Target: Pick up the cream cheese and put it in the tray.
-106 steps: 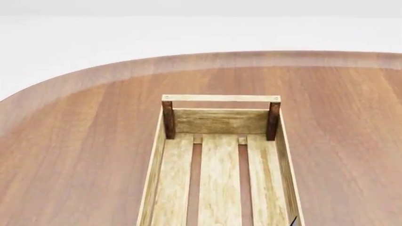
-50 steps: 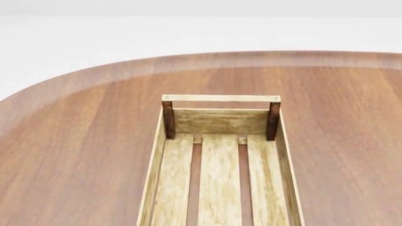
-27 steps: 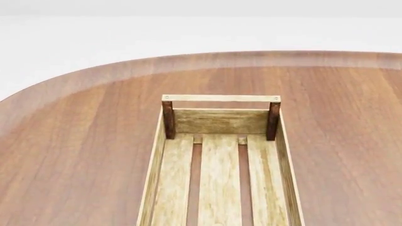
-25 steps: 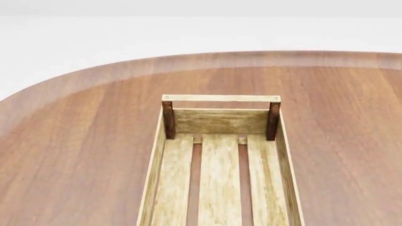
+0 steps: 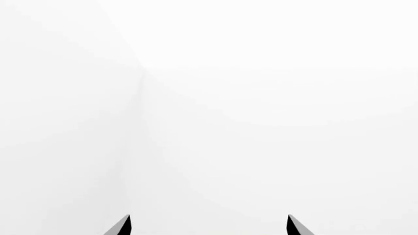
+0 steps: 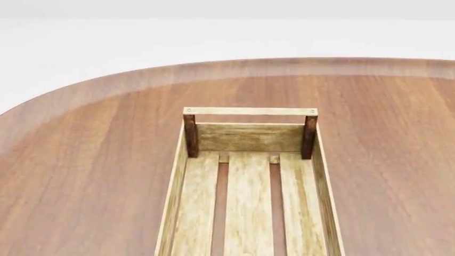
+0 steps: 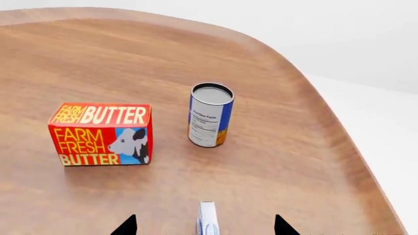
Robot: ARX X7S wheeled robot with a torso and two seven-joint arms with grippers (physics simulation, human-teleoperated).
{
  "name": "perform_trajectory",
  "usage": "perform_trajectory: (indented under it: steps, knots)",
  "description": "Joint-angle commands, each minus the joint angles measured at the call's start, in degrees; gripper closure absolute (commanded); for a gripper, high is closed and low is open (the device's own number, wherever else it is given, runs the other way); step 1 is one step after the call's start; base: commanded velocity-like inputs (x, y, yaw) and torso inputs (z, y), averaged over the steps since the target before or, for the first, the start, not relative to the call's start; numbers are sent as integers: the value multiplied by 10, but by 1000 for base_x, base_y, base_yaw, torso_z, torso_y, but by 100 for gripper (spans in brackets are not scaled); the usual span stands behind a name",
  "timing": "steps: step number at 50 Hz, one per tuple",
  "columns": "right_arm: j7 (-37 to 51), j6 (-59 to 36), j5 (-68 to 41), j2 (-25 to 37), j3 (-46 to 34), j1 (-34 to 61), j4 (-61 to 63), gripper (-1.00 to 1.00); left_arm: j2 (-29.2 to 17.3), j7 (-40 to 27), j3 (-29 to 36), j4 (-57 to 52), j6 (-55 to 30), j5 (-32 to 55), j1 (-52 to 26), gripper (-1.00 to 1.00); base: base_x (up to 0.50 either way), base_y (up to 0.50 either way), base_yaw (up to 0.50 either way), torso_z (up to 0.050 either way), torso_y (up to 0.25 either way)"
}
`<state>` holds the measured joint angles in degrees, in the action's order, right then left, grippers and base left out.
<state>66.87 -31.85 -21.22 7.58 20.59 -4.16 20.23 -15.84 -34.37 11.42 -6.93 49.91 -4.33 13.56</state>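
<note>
The cream cheese (image 7: 207,219) shows only in the right wrist view, as a thin white and blue box seen edge-on on the table. It lies between the two dark fingertips of my right gripper (image 7: 204,228), which stand wide apart and do not touch it. The right gripper is open. The tray (image 6: 249,137), light wood with dark corner posts, lies in the middle of the head view and holds nothing that I can see. My left gripper (image 5: 207,226) is open and empty against a plain white background. Neither gripper shows in the head view.
A red-orange butter box (image 7: 101,133) and a blue-and-orange can (image 7: 210,114) stand on the brown table (image 7: 78,58) beyond the cream cheese. The table's rounded edge (image 7: 339,137) runs close past the can.
A small dark tip at the bottom right of the head view 2.1 s ago is gone. Nothing else in the head view has moved.
</note>
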Motion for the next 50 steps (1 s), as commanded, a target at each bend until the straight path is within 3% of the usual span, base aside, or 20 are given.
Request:
perform_trajectory:
  steps: [1,19,50]
  knots:
    - [-7,-1,-17,5,10,2,-17,-100,-2,-3,2,0,0,-1,0,-100,0,0,0,0,0]
    - [-19,-72,-82,24,34,29,-49,-100,-6,-6,6,4,-1,-2,-2,-100,0,0,0,0,0]
    - [-43,-68,-122,37,74,24,-75,-100,-9,-11,13,0,-12,-8,-4,-100,0,0,0,0,0]
